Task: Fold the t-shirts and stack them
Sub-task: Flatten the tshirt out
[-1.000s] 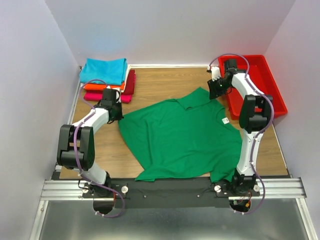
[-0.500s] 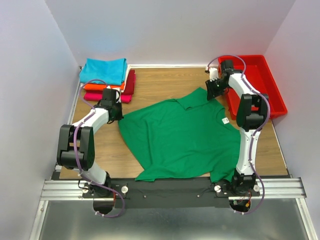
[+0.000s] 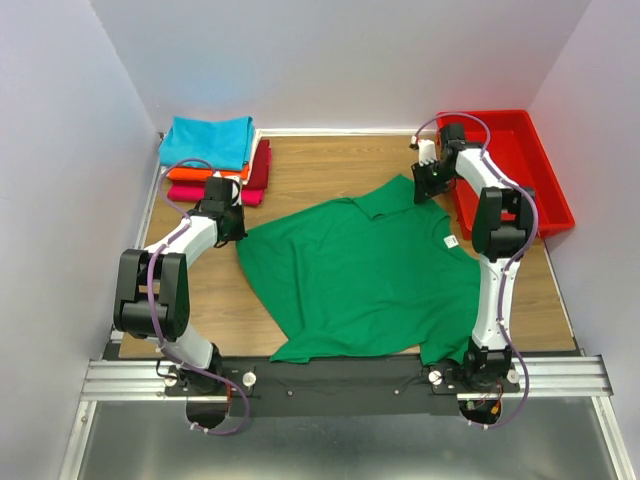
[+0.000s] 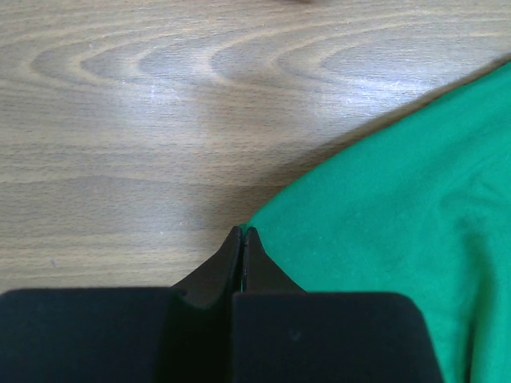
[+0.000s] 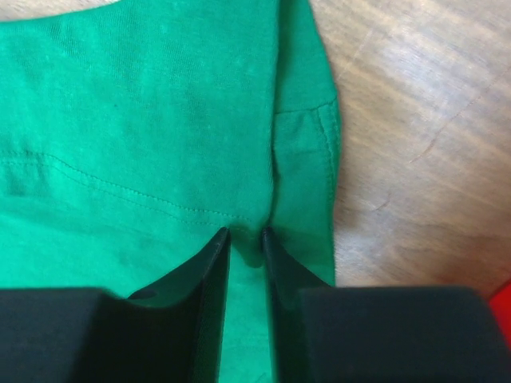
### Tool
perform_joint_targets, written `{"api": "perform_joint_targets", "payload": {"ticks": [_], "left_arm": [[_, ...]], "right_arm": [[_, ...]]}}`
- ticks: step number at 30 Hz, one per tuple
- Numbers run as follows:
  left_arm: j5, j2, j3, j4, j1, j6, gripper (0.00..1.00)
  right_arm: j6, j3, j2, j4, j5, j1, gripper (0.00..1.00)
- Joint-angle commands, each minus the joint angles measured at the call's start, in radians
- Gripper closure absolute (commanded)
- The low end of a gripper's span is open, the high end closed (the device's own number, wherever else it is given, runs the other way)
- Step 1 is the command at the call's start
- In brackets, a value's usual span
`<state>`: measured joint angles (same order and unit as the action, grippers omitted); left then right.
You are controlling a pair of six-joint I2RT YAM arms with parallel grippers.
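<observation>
At the table's (image 3: 330, 165) one o'clock, the right gripper (image 5: 245, 233) stood narrow, closing on a ridge of the green t-shirt (image 3: 360, 275). At nine o'clock the left gripper (image 4: 242, 231) pressed its fingers together against the shirt's edge; whether cloth was caught could not be told. The shirt lay spread mid-table, with the folded tees (image 3: 210, 150) stacked at eleven o'clock.

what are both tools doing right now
Left tool: closed at the green t-shirt's edge; whether it pinches cloth cannot be told.
Right tool: closing on a fold of the green t-shirt.
</observation>
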<state>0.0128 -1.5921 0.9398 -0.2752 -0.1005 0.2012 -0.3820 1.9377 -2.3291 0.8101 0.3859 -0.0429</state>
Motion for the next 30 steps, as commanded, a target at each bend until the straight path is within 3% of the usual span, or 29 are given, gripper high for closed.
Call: {"api": "perform_joint_targets", "payload": {"ticks": [1, 4, 7, 13, 19, 26, 30], "left_arm": [[0.013, 0.014, -0.007, 0.011, -0.005, -0.014, 1.0], [0.01, 0.015, -0.006, 0.013, -0.005, -0.013, 1.0], [-0.005, 0.018, -0.001, 0.01, -0.005, -0.013, 1.0], [-0.057, 0.063, 0.051, 0.014, -0.005, 0.01, 1.0], [-0.117, 0.08, 0.244, -0.042, -0.005, 0.009, 1.0], [-0.165, 0.155, 0.493, -0.078, -0.005, -0.02, 1.0], [-0.114, 0.315, 0.514, 0.005, -0.005, -0.034, 1.0]], "right_arm": [[0.011, -0.02, -0.016, 0.02, -0.007, -0.006, 0.75], [0.011, -0.011, -0.006, 0.023, 0.002, -0.008, 0.9], [0.015, 0.015, 0.022, 0.032, 0.007, -0.006, 0.99], [0.032, 0.161, 0.097, 0.066, 0.071, -0.006, 1.0], [0.084, 0.422, 0.154, 0.075, 0.218, -0.006, 1.0], [0.159, 0.581, 0.295, -0.073, 0.372, -0.009, 1.0], [0.245, 0.572, 0.451, -0.19, 0.416, -0.006, 1.0]]}}
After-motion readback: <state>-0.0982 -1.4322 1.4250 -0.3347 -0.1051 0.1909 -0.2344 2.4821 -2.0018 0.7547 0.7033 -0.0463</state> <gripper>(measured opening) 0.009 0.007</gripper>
